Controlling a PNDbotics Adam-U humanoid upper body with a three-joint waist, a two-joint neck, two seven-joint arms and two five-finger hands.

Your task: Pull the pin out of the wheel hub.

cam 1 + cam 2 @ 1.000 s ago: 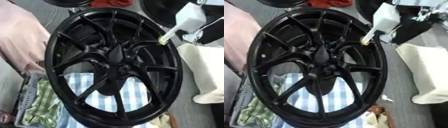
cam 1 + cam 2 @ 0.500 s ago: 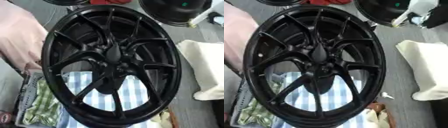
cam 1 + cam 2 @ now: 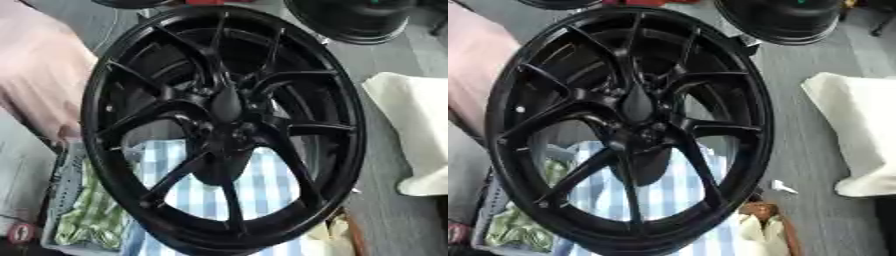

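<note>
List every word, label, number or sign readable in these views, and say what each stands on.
None can be read.
Wheel: plain black spokes and rim, no visible marking.
Checked cloth behind it: blue and white pattern only, no text.
Second black wheel at the top: a small green spot, too blurred to read.
Red round thing at lower left: possibly a label, too blurred to read.

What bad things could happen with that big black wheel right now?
1. The black wheel looks tilted, with neither robot hand in view to steady it, so it might tip or roll.
2. The checked cloth under it could perhaps slide or bunch.
3. The hub is all dark, and no pin stands out, so a reach could miss.
</note>
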